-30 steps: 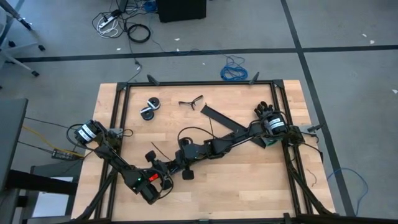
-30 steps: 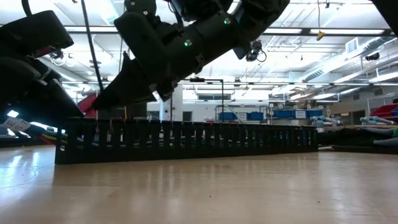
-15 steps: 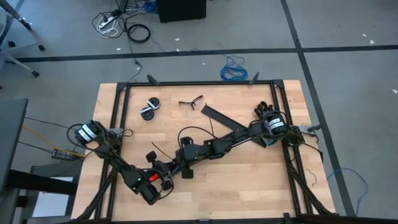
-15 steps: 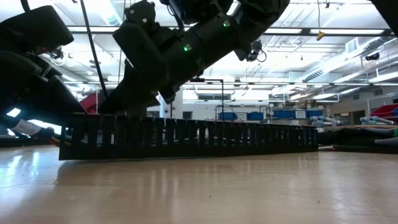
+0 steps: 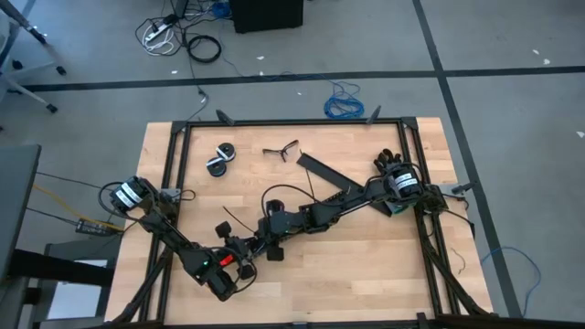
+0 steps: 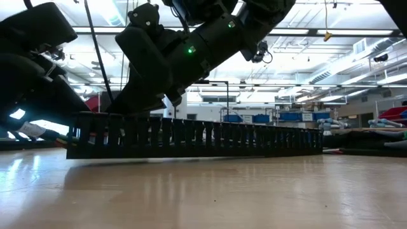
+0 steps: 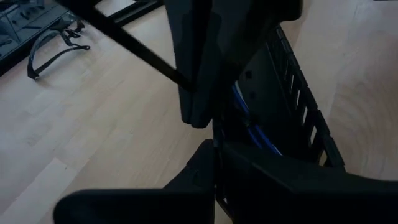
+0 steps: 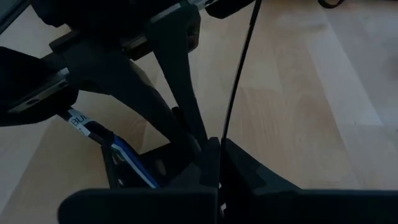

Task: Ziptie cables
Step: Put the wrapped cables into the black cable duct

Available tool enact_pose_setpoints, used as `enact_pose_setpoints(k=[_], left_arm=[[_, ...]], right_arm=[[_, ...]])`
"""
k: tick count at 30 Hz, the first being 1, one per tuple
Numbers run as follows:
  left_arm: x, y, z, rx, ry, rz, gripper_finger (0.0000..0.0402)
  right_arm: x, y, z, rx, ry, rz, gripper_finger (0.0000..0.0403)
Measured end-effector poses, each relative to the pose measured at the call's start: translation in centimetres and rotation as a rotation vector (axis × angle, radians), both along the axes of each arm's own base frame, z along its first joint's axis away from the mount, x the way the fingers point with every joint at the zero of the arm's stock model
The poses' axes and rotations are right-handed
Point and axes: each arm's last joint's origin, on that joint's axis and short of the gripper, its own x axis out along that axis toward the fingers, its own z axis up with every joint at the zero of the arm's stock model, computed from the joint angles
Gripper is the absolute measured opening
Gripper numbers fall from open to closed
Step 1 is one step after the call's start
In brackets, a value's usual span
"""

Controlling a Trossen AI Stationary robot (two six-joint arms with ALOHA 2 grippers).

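Observation:
A long black slotted duct lies slantwise on the table, its near end raised a little. Blue wires with a white label run inside it. Both grippers meet at that near end. My left gripper is shut, coming from the near left. My right gripper is shut, coming from the far right. A thin black ziptie runs up and away from the right gripper's fingers. The cables do not show as a loose bundle. My left gripper has its shut fingertips at the duct's near end, slanting down from the near left, beside the right gripper's fingertips. Its own fingers hide whether anything lies between them. My right gripper pinches the ziptie between its two fingers, slanting down from the far right. The free length stands up and away, clear of the table.
Black frame rails border the tabletop. A black roll and a dark spectacle-shaped thing lie at the far left. A blue coiled cable lies on the floor beyond the far edge. Bare wood lies at the near right.
The duct's near end has risen a little off the table and shifted slightly, while its far part has stayed down. Both grippers have kept their places at that end.

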Motion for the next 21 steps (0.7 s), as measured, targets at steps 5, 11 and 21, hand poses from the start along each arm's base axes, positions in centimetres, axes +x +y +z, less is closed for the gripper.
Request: enact_pose_setpoints(k=[5,11,21], left_arm=[[0.2,-0.2,0.2,0.018,0.010,-0.020,0.0000],[0.2,-0.2,0.2,0.017,0.008,-0.020,0.0000],[1.1,0.1,0.4,0.039,0.007,-0.027,0.0000]], right_arm=[[0.0,-0.1,-0.1,-0.015,0.006,-0.024,0.0000],[0.1,-0.1,0.1,-0.007,-0.009,-0.018,0.0000],[0.2,0.1,0.2,0.028,-0.039,-0.012,0.0000]])
